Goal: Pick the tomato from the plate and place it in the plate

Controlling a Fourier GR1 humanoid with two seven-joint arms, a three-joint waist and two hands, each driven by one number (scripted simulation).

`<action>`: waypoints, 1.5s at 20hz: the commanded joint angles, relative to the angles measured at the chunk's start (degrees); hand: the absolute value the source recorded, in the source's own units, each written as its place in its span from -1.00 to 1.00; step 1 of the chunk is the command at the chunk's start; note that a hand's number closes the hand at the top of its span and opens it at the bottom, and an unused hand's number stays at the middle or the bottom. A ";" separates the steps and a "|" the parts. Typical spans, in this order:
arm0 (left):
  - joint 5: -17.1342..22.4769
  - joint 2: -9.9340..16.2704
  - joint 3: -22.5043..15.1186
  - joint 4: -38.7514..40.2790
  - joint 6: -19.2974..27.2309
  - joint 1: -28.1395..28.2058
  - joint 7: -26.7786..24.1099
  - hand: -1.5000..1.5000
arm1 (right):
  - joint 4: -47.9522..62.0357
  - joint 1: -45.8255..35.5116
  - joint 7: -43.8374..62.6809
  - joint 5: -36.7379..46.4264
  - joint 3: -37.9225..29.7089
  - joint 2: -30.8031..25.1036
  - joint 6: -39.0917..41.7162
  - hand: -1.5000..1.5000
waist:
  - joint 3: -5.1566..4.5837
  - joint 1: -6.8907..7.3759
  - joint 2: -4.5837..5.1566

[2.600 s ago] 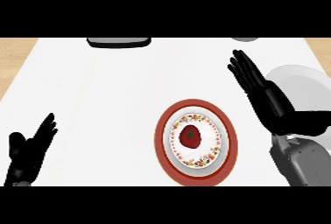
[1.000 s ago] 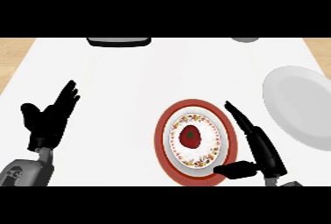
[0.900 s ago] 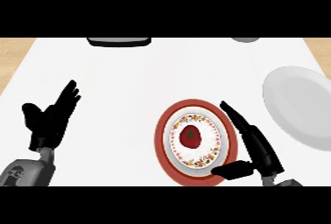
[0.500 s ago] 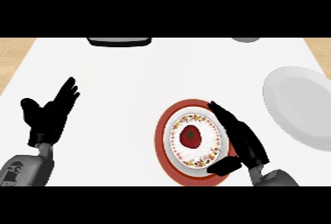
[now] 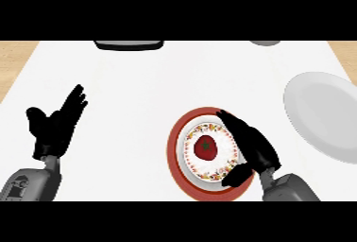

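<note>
We see the tomato point(image 5: 206, 146) in the middle of the red-rimmed plate point(image 5: 174, 156). Our right hand point(image 5: 251, 144) sits spread at its 3 o'clock, just beside it. Our left hand point(image 5: 55, 125) rests spread.

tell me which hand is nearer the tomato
Right. The right hand lies over the red-rimmed plate, its fingers just right of the tomato and not yet closed on it. The left hand rests open far to the tomato's left.
</note>
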 commanded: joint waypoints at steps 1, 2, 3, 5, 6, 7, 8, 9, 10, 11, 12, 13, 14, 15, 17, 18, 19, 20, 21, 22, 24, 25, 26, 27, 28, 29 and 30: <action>-0.56 -0.40 0.88 -1.22 -1.85 2.74 -1.25 0.00 | 6.79 -3.38 1.28 2.44 -0.05 4.98 1.68 -1.00 | 0.01 0.21 0.04; -0.54 -0.33 2.94 2.48 -2.79 -1.81 -0.17 0.00 | 7.73 -3.05 -0.88 3.76 -1.45 5.03 1.46 -1.00 | 0.01 -0.04 0.05; -1.06 -1.61 1.03 -4.23 -0.88 0.86 3.54 0.00 | 4.27 -3.43 3.55 3.42 -1.36 5.42 4.29 -1.00 | 0.02 0.04 -0.02; -3.23 -2.68 1.49 2.36 -1.84 1.80 -4.17 0.00 | 5.60 -3.94 4.67 5.87 -0.31 7.63 4.03 -1.00 | 0.00 -0.03 0.03; 0.65 0.75 4.89 -1.23 -5.19 2.09 0.26 0.00 | 9.02 -2.83 -1.19 5.99 -2.42 5.12 2.57 -1.00 | 0.02 0.08 0.02; -1.51 -0.44 4.36 1.81 -5.47 0.74 -2.03 0.00 | 9.31 -3.68 1.07 8.35 -1.68 8.14 2.15 -1.00 | 0.01 -0.02 0.03; -2.78 -2.19 3.42 -0.24 -3.65 1.69 -2.28 0.00 | 10.11 -5.67 2.03 8.11 -2.62 8.89 4.32 -1.00 | 0.01 0.03 0.02; -3.06 -3.12 3.07 0.72 -2.04 -2.84 2.45 0.00 | 8.80 -4.58 2.95 9.36 -1.82 9.89 2.75 -1.00 | 0.01 -0.12 0.02; -5.07 -4.42 2.44 0.76 -2.26 2.29 -2.93 0.00 | 10.11 -4.59 -0.71 8.77 -4.25 8.29 4.27 -1.00 | 0.01 -0.03 0.02; -3.45 -2.97 3.90 -1.00 -2.93 -1.30 2.30 0.00 | 11.99 -7.84 0.01 8.33 -5.90 8.89 5.87 -1.00 | 0.02 0.00 0.03; -3.92 -3.03 2.83 -7.03 -2.37 3.26 3.82 0.00 | 13.54 -5.20 -2.84 10.16 -5.01 7.67 3.21 -1.00 | 0.03 0.14 -0.01; -3.64 -4.20 3.22 -0.51 -2.30 -1.17 1.20 0.00 | 21.25 -11.14 -0.44 11.56 -3.92 13.03 1.44 -1.00 | 0.02 0.27 0.13; -4.33 -4.11 4.40 3.11 -4.19 -2.76 -0.25 0.00 | 16.20 -7.35 -0.91 12.19 -4.83 11.76 2.75 -1.00 | 0.01 -0.10 0.05; -4.47 -2.99 4.10 -2.60 -4.51 2.34 0.42 0.00 | 13.39 -8.35 3.76 12.27 -4.16 12.84 5.61 -1.00 | 0.01 0.06 -0.01; -4.89 -3.79 3.00 -8.82 -2.97 4.27 5.36 0.00 | 18.94 -7.32 -3.48 12.36 -5.18 10.52 4.33 -1.00 | 0.03 0.22 -0.01; -3.13 -2.99 5.96 -0.75 -6.66 3.16 -2.28 0.00 | 17.47 -8.77 -0.75 12.13 -5.49 11.42 7.43 -1.00 | 0.00 0.04 0.03; -5.46 -5.54 4.36 4.73 -4.13 0.34 -4.16 0.00 | 22.50 -10.28 -4.55 12.31 -5.18 11.74 5.82 -1.00 | 0.00 -0.01 0.14; -6.53 -5.87 3.33 1.91 -2.30 -1.70 0.01 0.00 | 15.59 -9.37 2.05 12.90 -1.93 14.61 9.37 1.00 | 0.00 -0.19 0.02; -4.20 -3.68 5.14 -1.06 -5.44 3.53 -1.84 0.00 | 14.18 -7.20 -3.17 11.09 -3.41 8.96 12.53 1.00 | 0.00 -0.01 -0.04; -6.34 -5.45 4.46 3.30 -2.83 -1.45 -2.05 0.00 | 18.44 -5.72 -7.96 12.71 -1.58 10.11 7.95 1.00 | 0.01 -0.19 0.10; -3.70 -3.04 5.59 -2.06 -6.57 0.65 1.52 0.00 | 16.60 -7.27 -4.61 14.77 -0.35 14.16 7.26 1.00 | 0.02 0.11 -0.01; -6.27 -5.14 5.16 1.89 -4.06 0.22 -2.10 0.00 | 22.68 -10.01 -9.26 13.89 -3.40 13.26 6.81 1.00 | 0.02 0.12 0.09; -5.85 -4.11 5.80 1.68 -5.44 -0.49 -0.33 0.00 | 22.52 -10.45 -7.18 14.58 -3.01 14.94 5.92 1.00 | 0.02 0.09 0.06; -4.20 -4.00 7.10 0.89 -6.09 -0.06 -0.04 0.00 | 18.84 -7.85 -6.43 14.04 -2.67 14.96 6.62 1.00 | 0.01 0.00 0.02; -6.34 -5.95 4.74 -0.50 -3.84 -0.11 0.25 0.00 | 22.13 -5.15 -12.98 14.91 -3.11 12.37 2.62 1.00 | 0.03 0.00 0.05; -6.77 -5.46 5.73 1.89 -4.06 -2.52 0.40 0.00 | 16.73 -6.16 -5.95 14.45 -1.37 14.98 4.50 1.00 | 0.01 -0.13 0.01; -5.90 -4.43 6.23 -3.05 -5.30 2.85 0.37 0.00 | 15.20 -4.98 -7.63 14.24 -3.41 14.17 6.18 1.00 | 0.02 0.00 -0.04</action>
